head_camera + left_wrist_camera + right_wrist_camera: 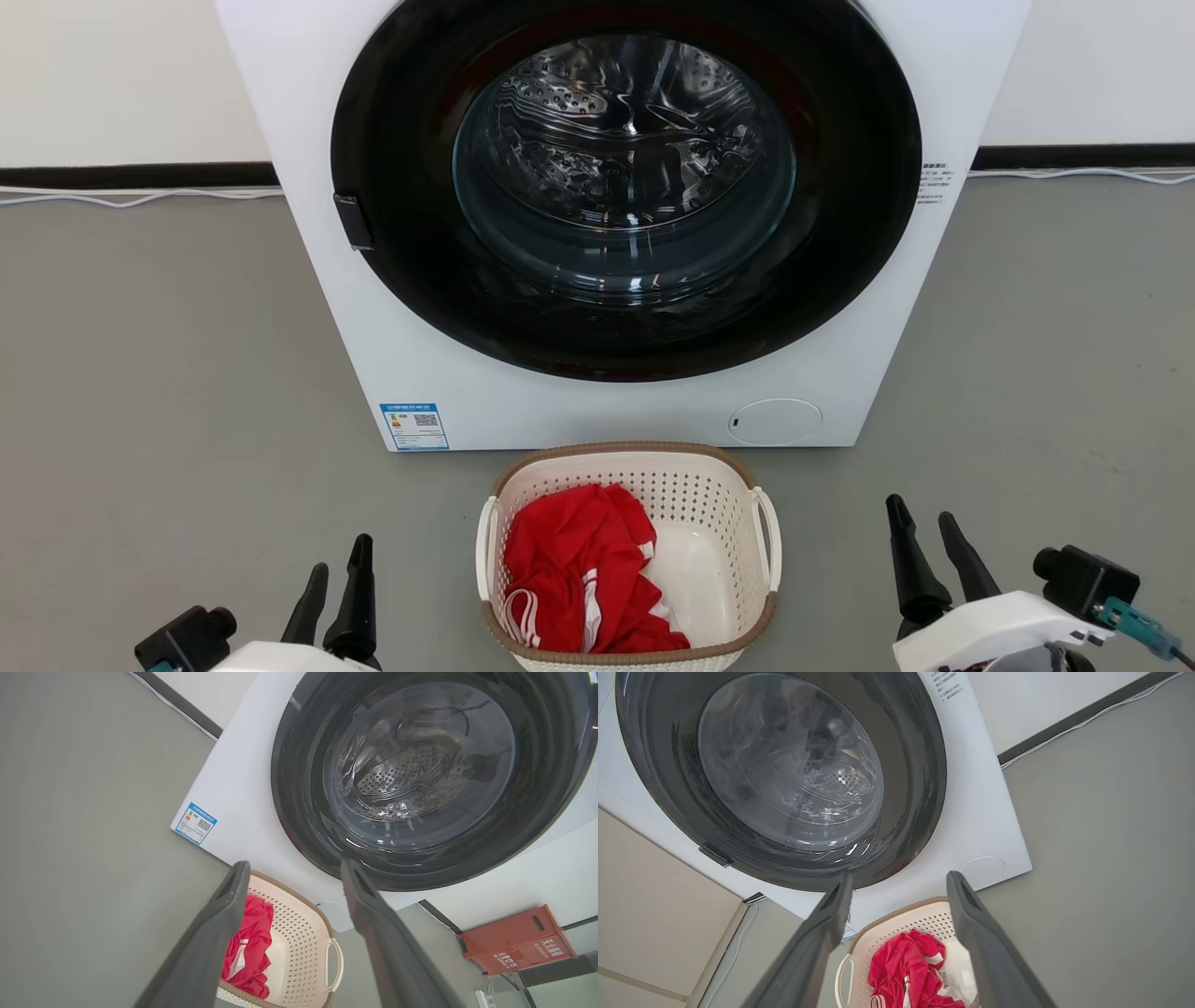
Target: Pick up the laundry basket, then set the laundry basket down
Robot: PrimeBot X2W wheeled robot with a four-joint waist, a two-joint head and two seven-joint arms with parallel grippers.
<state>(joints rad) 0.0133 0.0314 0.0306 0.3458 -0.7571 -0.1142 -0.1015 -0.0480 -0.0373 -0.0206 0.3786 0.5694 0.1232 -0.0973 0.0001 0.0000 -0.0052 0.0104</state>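
The laundry basket (709,509) stands on the grey floor just in front of the washing machine. It is cream-white and perforated, with a brown rim and white loop handles, and a red garment (583,574) lies inside. My left gripper (338,560) hovers open to the basket's left, nothing between its fingers. On the opposite side my right gripper (924,523) is open too, apart from the basket. The left wrist view has the basket (299,938) between my open fingers (224,924). In the right wrist view the basket (906,921) lies below my spread fingertips (966,905).
A large white washing machine (392,364) with a dark round door (625,187) shut stands right behind the basket. White cables (140,196) run along the wall base. A red box (518,940) sits by the wall to the machine's right. Grey floor (168,392) spreads on both sides.
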